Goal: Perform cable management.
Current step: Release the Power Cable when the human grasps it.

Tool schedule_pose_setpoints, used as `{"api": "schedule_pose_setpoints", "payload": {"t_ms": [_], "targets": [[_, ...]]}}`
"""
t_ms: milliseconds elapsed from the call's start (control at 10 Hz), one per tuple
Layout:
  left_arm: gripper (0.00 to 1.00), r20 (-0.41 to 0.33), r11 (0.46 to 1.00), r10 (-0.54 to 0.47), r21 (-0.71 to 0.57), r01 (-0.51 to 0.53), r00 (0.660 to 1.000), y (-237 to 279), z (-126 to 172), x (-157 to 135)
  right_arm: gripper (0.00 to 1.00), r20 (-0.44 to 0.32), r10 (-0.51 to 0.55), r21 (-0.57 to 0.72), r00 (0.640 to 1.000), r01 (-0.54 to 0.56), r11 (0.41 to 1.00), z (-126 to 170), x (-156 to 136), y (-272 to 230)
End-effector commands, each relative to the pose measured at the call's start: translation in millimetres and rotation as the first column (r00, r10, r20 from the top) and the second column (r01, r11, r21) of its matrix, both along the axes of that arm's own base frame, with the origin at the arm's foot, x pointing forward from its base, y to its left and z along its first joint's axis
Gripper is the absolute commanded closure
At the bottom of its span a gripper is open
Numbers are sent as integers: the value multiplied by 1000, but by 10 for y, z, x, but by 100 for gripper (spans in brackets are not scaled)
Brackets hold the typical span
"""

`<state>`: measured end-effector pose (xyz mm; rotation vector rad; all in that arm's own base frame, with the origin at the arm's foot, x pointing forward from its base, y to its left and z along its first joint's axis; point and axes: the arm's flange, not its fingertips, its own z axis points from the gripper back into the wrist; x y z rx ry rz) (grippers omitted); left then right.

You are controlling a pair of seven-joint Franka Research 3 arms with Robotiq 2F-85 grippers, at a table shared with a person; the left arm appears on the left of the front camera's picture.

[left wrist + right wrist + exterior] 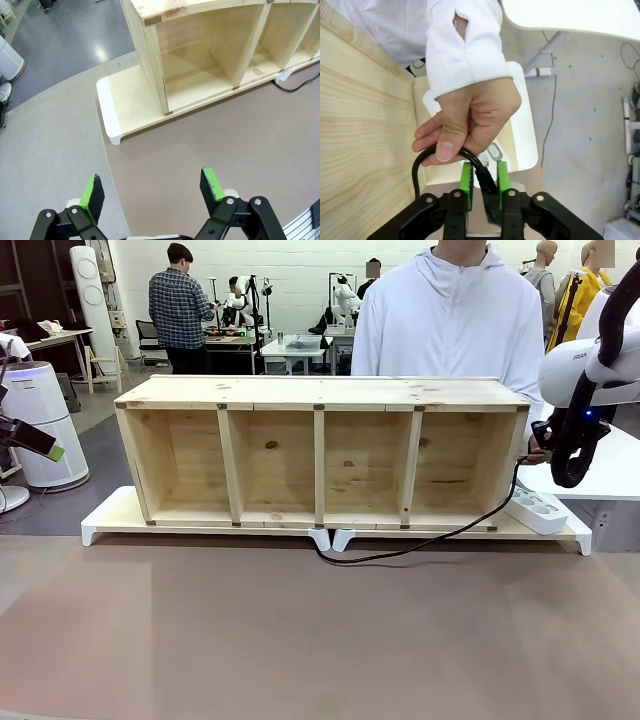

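The thin black cable (430,540) runs from under the wooden shelf's (320,440) middle, across the brown mat and up the shelf's right end. In the right wrist view its plug (489,192) stands between my right gripper's (485,182) green pads (466,182), with a small gap on one side. A person's hand (470,120) pinches the cable's loop (417,170) just above the plug. My left gripper (152,192) hangs open over the mat near the shelf's left end, nothing between its fingers.
The shelf stands on a pale wooden base (105,515) with four open compartments. A white power strip (540,508) lies at its right end. The person stands behind the shelf. My right arm (590,370) hangs over the right end. The brown mat (320,640) lies in front.
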<state>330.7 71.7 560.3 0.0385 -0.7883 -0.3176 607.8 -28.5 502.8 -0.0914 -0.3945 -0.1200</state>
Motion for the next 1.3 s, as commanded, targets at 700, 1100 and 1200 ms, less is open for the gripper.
{"api": "schedule_pose_setpoints", "payload": {"t_ms": [700,1100,1200], "targets": [[0,-5,1000,3,-3,-3,1000,11,-4,-2,3,23,-1,-8,1000,1,1000,16,1,25],[0,-5,1000,3,-3,-3,1000,11,-4,-2,3,1,-1,0,1000,1,1000,9,2,1],[0,-5,1000,3,-3,-3,1000,11,-4,-2,3,1,-1,0,1000,1,1000,9,2,1]]}}
